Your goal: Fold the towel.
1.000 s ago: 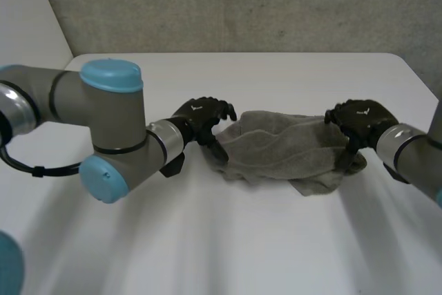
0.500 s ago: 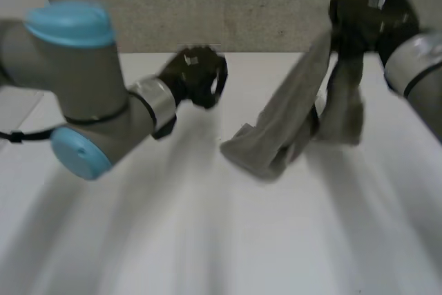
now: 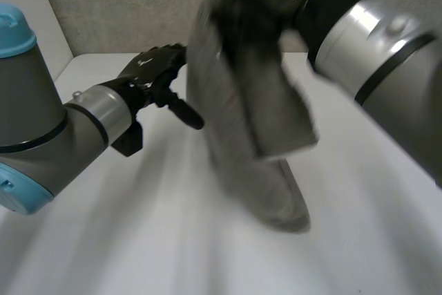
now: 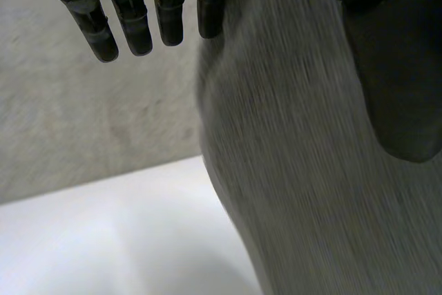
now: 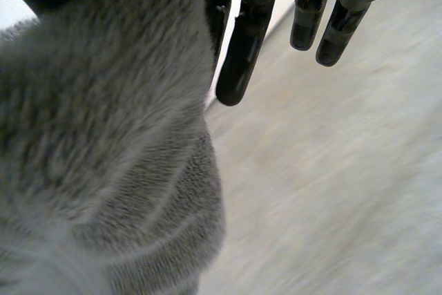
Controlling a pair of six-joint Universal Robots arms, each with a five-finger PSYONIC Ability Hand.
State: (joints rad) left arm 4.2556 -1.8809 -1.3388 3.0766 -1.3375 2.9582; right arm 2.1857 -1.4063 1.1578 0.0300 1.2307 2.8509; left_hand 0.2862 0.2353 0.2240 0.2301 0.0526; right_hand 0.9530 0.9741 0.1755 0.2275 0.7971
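The grey towel [image 3: 242, 101] hangs in a long bunch from my right hand [image 3: 314, 5], raised high over the white table [image 3: 103, 226]. Its lower end hangs clear of the tabletop. In the right wrist view the towel [image 5: 103, 136] sits bunched between the thumb and the nearest finger, with the other fingers [image 5: 248, 32] straight beside it. My left hand [image 3: 152, 70] is to the left of the hanging towel, open and holding nothing. Its straight fingers [image 4: 131, 18] reach alongside the towel [image 4: 311, 170], with the thumb [image 4: 394, 67] on the cloth's other side.
A grey wall [image 3: 110, 5] stands behind the table's far edge. My left arm [image 3: 41, 136] lies across the table's left side. My right forearm [image 3: 387, 53] comes in from the upper right.
My right hand has carried the towel up off the table and leftwards. My left hand has let go of the towel's left edge, lifted and straightened its fingers.
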